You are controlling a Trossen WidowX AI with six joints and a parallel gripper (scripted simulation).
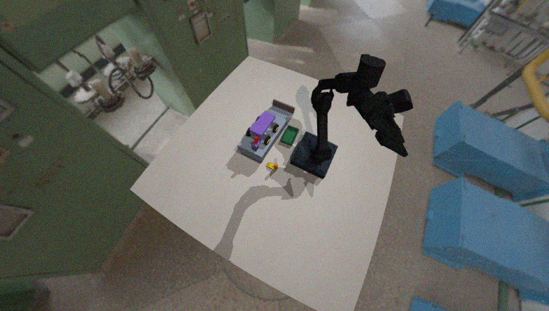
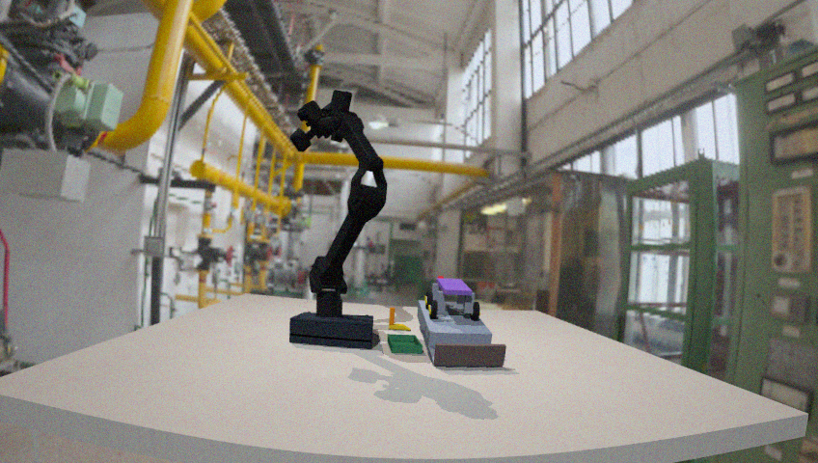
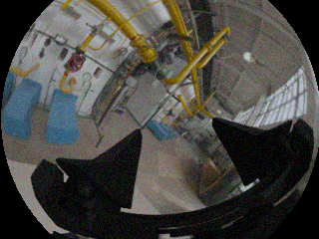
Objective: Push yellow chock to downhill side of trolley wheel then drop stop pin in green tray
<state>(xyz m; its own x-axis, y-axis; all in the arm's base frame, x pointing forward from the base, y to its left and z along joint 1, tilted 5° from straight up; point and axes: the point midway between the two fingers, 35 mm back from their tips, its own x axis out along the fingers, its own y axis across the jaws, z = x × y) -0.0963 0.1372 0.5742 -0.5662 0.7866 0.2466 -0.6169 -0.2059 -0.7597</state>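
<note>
The trolley with a purple top (image 1: pixel 263 122) (image 2: pixel 454 285) stands on the grey ramp (image 1: pixel 249 154) (image 2: pixel 457 328). The stop pin's red head (image 1: pixel 256 139) (image 2: pixel 441 278) stands upright at the trolley's uphill end. The yellow chock (image 1: pixel 270 166) (image 2: pixel 399 327) lies on the table off the ramp's uphill end, its orange handle pointing up; its black base cannot be made out. The green tray (image 1: pixel 287 142) (image 2: pixel 405 343) is empty, between ramp and arm base. My gripper (image 1: pixel 405 153) (image 3: pixel 177 126) is open and empty, raised high on the arm's far side from the ramp.
A brown end board (image 1: pixel 283 106) (image 2: pixel 469 355) stands at the ramp's downhill end. The dark arm base (image 1: pixel 304 163) (image 2: pixel 331 331) is beside the tray. The pale table (image 1: pixel 327 230) (image 2: pixel 230 401) carries all of these, with arm shadows across it.
</note>
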